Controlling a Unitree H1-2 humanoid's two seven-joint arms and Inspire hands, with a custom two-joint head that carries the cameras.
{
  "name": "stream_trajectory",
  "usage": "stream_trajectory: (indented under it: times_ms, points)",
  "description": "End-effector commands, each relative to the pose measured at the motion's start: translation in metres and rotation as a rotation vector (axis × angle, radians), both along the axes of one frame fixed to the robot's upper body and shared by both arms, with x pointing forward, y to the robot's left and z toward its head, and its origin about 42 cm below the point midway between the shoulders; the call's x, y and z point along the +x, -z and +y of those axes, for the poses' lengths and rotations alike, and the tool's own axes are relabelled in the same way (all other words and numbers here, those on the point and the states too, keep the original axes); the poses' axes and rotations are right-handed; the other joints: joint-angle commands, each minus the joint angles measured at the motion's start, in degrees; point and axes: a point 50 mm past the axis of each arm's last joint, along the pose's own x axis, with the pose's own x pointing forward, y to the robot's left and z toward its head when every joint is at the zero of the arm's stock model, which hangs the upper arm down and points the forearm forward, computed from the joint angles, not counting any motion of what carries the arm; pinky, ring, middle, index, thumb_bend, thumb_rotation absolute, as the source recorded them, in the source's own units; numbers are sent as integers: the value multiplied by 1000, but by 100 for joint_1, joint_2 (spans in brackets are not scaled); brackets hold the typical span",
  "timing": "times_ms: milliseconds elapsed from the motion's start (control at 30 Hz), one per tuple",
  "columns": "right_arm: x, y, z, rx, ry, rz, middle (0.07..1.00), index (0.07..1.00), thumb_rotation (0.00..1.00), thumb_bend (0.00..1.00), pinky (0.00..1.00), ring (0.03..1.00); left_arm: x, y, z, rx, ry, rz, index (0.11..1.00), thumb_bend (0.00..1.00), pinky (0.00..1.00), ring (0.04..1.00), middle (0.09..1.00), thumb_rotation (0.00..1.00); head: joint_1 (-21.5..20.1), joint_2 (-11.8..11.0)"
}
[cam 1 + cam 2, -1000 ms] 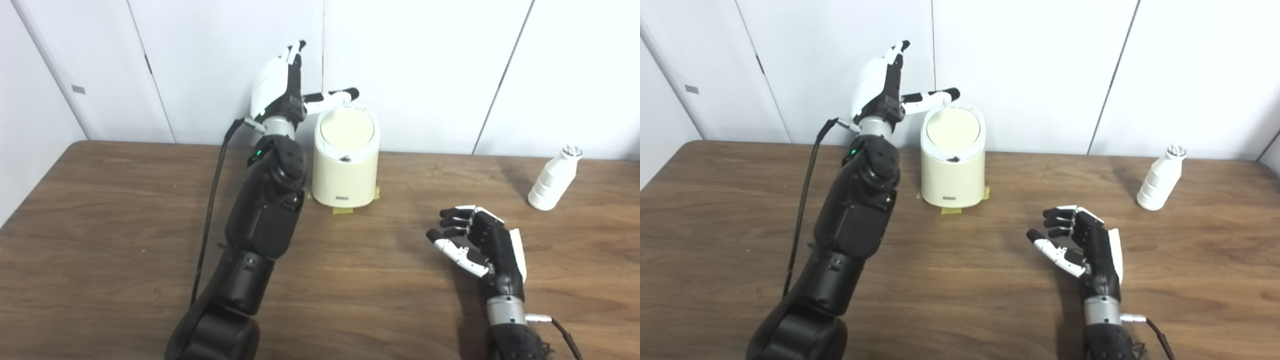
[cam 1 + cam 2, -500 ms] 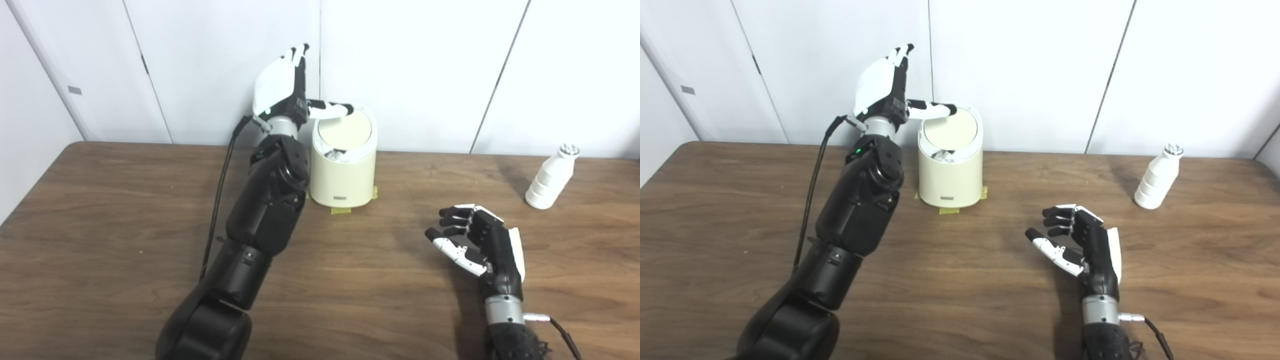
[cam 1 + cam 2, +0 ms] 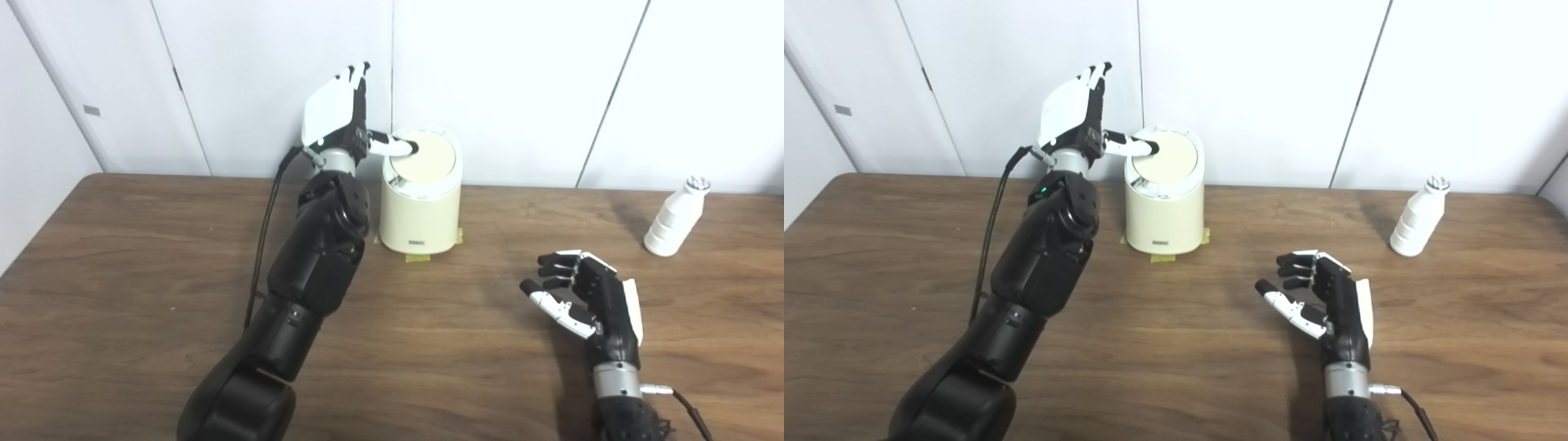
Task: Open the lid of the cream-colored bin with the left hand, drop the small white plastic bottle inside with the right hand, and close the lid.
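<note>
Small cream bin with rounded sides and a round swing lid, standing at the back of the brown wooden table close against the white wall panels, with bits of yellowish tape under its base. Lid closed, its shiny rim showing a dark and pale reflection at the near left. Small dark label low on the bin's front, writing too small to read. Left hand raised beside the bin, fingers straight and pointing up, holding nothing, thumb stretched sideways with its tip on the lid. White plastic bottle with a ridged lower body and a silvery top, upright at the far right of the table, well apart from the bin and from both hands. Right hand low over the table in the near right area, fingers loosely curled and apart, empty.
</note>
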Motion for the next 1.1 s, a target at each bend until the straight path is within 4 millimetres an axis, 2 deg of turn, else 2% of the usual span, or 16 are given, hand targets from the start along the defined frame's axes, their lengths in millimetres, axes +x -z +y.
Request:
stream_trajectory:
  times_ms: [0,200,300,1067]
  points:
    - [4,-15,5,11,-9,-77,591,491,145,483,488,569,1,-29,-2,15,-4,-103,1000,969,1000,1000,1000,307,-1,5]
    - [4,-15,7,-1,-4,-83,588,491,145,483,476,563,2,-22,-3,23,-11,-96,1000,989,1000,1000,1000,424,-27,10]
    - [4,-15,8,9,-1,-81,588,491,144,483,479,563,3,-21,-4,29,-14,-93,1000,998,1000,1000,1000,446,-35,4]
    - [3,-17,10,8,3,-80,587,491,142,482,474,562,6,-14,-9,59,-13,-72,1000,989,1000,1000,1000,361,-106,36]
